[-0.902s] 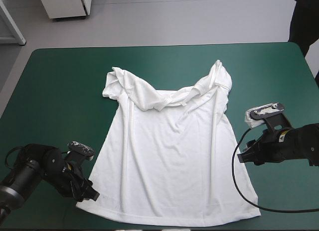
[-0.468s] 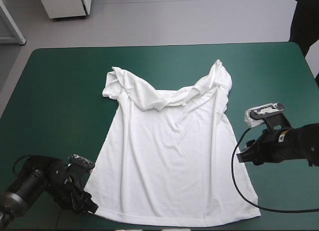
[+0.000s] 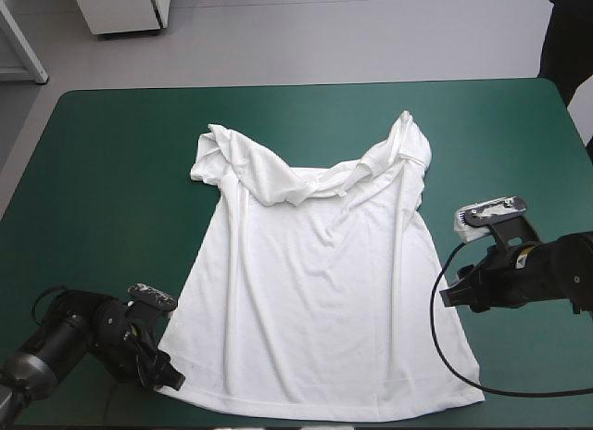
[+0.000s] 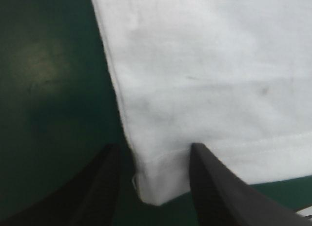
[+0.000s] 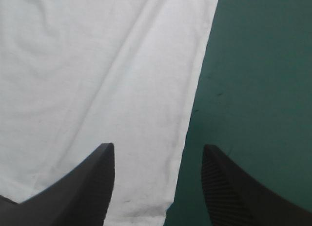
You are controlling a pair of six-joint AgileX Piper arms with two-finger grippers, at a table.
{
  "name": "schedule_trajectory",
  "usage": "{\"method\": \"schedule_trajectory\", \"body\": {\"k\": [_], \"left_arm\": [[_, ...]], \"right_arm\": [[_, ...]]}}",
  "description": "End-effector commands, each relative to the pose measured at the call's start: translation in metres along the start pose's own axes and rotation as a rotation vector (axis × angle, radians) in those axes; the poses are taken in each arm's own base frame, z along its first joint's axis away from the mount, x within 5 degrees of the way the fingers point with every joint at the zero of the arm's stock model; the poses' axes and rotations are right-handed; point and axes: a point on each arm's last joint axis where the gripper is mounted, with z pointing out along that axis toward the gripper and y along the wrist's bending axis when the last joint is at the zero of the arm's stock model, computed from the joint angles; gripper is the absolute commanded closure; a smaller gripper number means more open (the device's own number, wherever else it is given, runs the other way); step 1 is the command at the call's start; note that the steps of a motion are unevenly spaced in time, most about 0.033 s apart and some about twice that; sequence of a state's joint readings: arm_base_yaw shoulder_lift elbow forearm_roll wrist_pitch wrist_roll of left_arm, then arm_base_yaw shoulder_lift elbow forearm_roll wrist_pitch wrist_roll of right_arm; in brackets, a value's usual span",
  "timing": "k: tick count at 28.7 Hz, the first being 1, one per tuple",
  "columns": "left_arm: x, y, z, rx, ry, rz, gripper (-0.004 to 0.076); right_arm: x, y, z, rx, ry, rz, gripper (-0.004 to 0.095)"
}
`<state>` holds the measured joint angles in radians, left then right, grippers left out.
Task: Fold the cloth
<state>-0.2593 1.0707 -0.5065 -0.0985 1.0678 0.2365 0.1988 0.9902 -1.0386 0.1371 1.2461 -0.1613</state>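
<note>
On teal-green cover (image 3: 111, 170), T-shirt (image 3: 315, 291) lengthwise — collar (image 3: 310, 184) seemingly far, hem (image 3: 324, 407) near; left pincer (image 4: 154, 145), right pincer (image 5: 158, 145) wide.

The far end of the T-shirt (image 3: 315, 291) lies folded over itself, hiding its neckline.

A pale grey floor (image 3: 371, 41) fills the top of the frame beyond the table (image 3: 102, 170) (teal-green cover, rounded corners). At upper left stands a white cabinet (image 3: 120, 8), a slanted white leg (image 3: 28, 50) beside it.
</note>
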Motion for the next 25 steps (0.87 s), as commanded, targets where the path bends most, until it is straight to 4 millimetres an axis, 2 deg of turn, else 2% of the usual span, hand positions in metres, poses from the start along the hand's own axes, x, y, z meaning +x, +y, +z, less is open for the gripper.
{"method": "schedule_trajectory", "body": {"k": [1,6,7,11,16,25], "left_arm": [[-0.007,-0.004,0.004,0.050,-0.007,-0.024,0.0468],[-0.008,-0.005,0.007,0.075,0.014,-0.033,0.0724],[-0.008,-0.006,0.007,0.077,0.013,-0.032,0.0743],[-0.010,-0.007,0.005,0.090,0.005,-0.020,0.0746],[-0.016,-0.006,-0.003,0.086,-0.023,-0.010,0.0746],[-0.028,-0.006,-0.019,0.076,-0.083,0.007,0.0746]], "right_arm": [[0.005,0.000,0.001,0.002,0.009,-0.005,0.0398],[0.022,-0.001,0.024,-0.006,0.106,0.006,0.0399],[0.024,-0.001,0.028,-0.008,0.124,0.009,0.0399],[0.037,-0.002,0.043,-0.010,0.194,-0.039,0.0399],[0.043,-0.002,0.049,0.033,0.237,-0.149,0.0398],[0.066,0.003,0.074,-0.032,0.312,-0.142,0.0398]]}}
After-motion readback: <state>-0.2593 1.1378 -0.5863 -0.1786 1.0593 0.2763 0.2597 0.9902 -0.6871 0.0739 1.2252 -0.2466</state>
